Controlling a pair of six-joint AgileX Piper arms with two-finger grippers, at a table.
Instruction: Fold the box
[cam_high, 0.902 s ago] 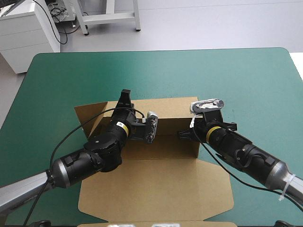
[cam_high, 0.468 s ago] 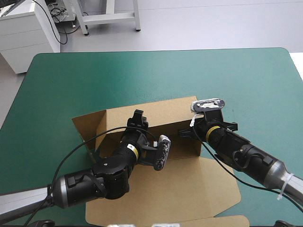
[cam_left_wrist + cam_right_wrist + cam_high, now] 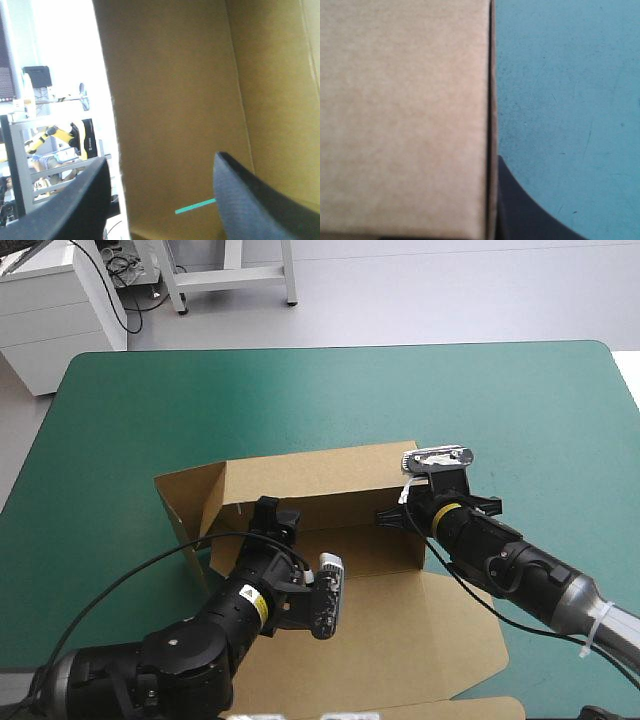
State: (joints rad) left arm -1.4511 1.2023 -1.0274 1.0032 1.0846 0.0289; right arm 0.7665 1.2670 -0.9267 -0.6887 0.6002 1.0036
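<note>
- Your left gripper (image 3: 277, 515) has drawn back toward the table's near edge since the earlier pictures. It was up at the rear wall's left corner; now it sits lower, over the box's floor.
- Your right gripper (image 3: 392, 517) has stayed at the box's right wall throughout.
- You have the box (image 3: 330, 475) at the middle of the teal-green cover (image 3: 300, 390). Its rear wall is raised, a side flap (image 3: 190, 500) splays out on the left, and the lid panel (image 3: 400, 640) lies flat toward the near edge.
- Your left gripper's black fingers (image 3: 75, 205) stand wide apart with nothing gripped. Brown board fills the view ahead of them, and a thin teal-green sliver (image 3: 195, 206) shows low between them.
- Your right gripper looks clamped on the box's right wall. In its wrist view the board's edge runs straight up from the grip. One black finger (image 3: 520, 210) lies on the cover side, tight against that edge, and the other is hidden behind the board.
</note>
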